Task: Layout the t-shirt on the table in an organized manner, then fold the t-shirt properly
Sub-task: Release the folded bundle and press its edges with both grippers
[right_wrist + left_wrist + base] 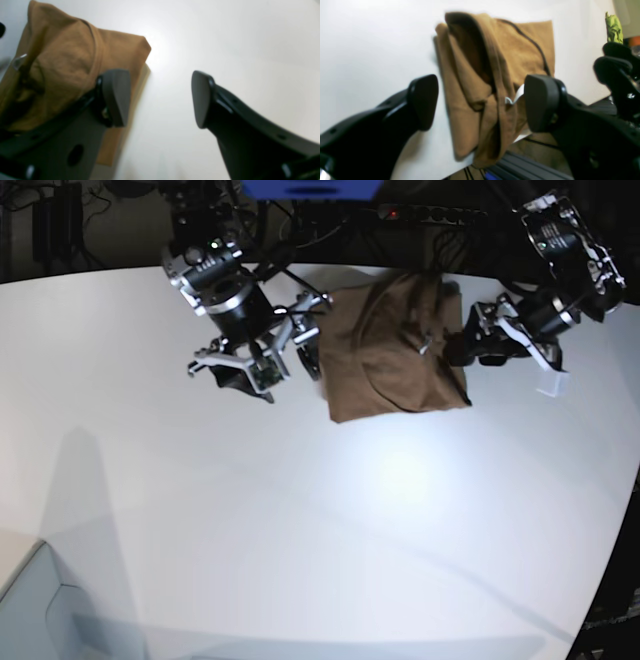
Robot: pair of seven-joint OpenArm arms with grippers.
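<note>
Plain tan-brown short-sleeved cloth t-shirt [395,345], bunched into a rough folded block with a small whitish tag [513,98] showing at the neck, lying at the far edge of the large smooth white worktop [300,510], part of it overhanging. Left gripper [485,345] just beside its one side, jaws spread wide, grasping nothing. Right gripper [262,360] at the other side, jaws released, empty.

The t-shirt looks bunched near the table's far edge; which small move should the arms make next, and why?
Probably lower the left gripper onto the t-shirt near its whitish tag and pinch there. Both grippers are open and hold nothing, the right gripper beside the other edge. The cloth lies in folds on the table, not spread flat.
</note>
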